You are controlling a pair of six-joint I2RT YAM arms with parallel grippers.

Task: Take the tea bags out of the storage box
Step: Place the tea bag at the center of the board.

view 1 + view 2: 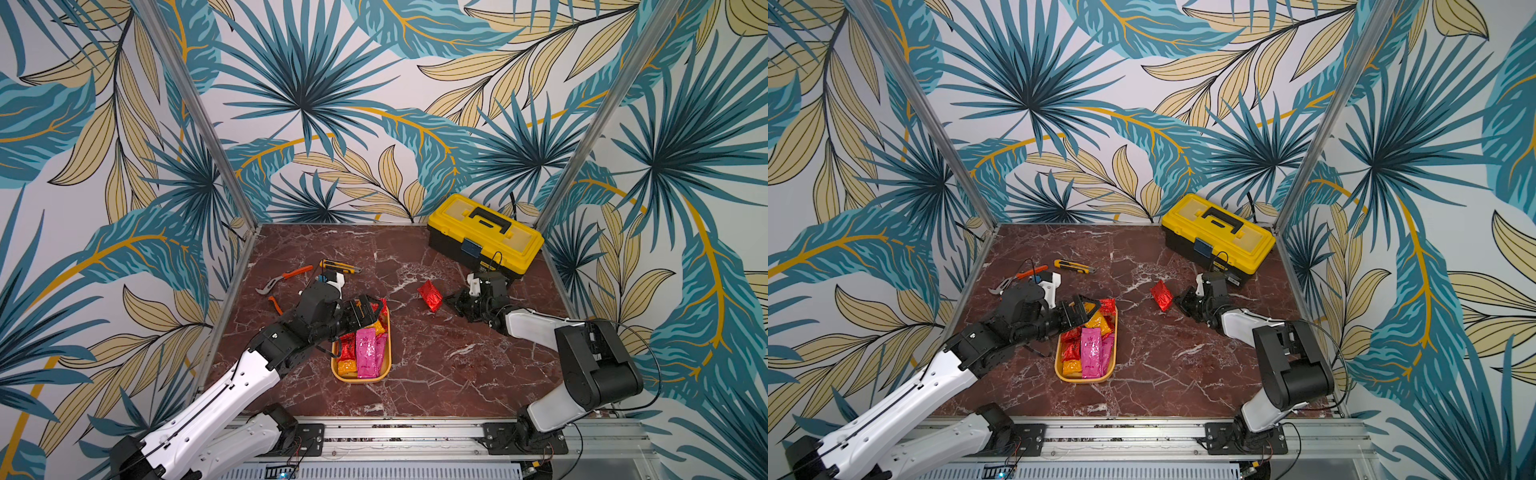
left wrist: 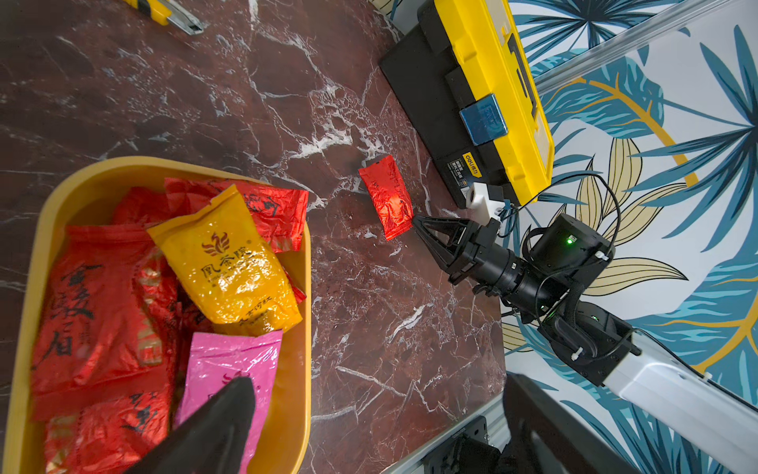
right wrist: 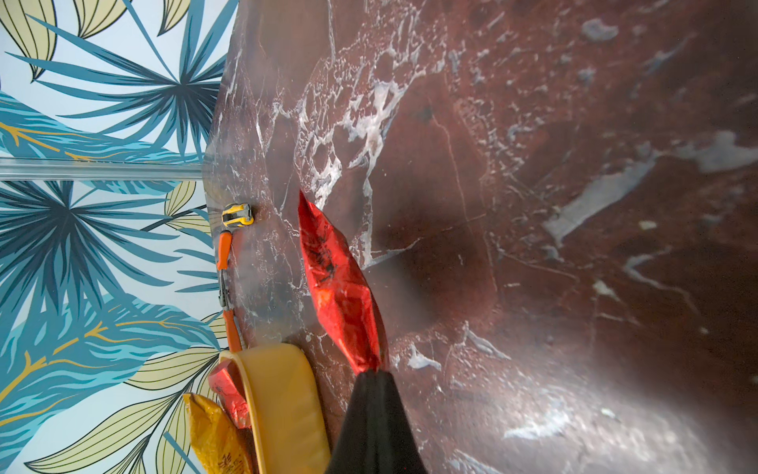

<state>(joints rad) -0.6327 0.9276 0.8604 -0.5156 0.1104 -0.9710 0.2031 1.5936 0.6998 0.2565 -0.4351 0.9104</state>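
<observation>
The mustard-yellow storage box (image 1: 361, 379) (image 1: 1084, 380) (image 2: 305, 287) sits left of the table's middle and holds several foil tea bags: red (image 2: 94, 307), orange (image 2: 229, 262) and pink (image 1: 368, 353) (image 2: 229, 361). My left gripper (image 1: 371, 311) (image 1: 1090, 309) (image 2: 375, 390) hangs open over the box's far end with nothing between its fingers. To the right of the box, my right gripper (image 1: 445, 300) (image 1: 1177, 300) (image 3: 371, 371) is shut on one end of a red tea bag (image 1: 430, 295) (image 1: 1161, 295) (image 3: 340, 287). That bag is low over the marble, and I cannot tell if it touches.
A yellow-lidded black toolbox (image 1: 486, 232) stands at the back right, close behind my right arm. A yellow utility knife (image 1: 338, 266) and orange-handled pliers (image 1: 286, 276) lie behind my left arm. Patterned walls close in the table on three sides.
</observation>
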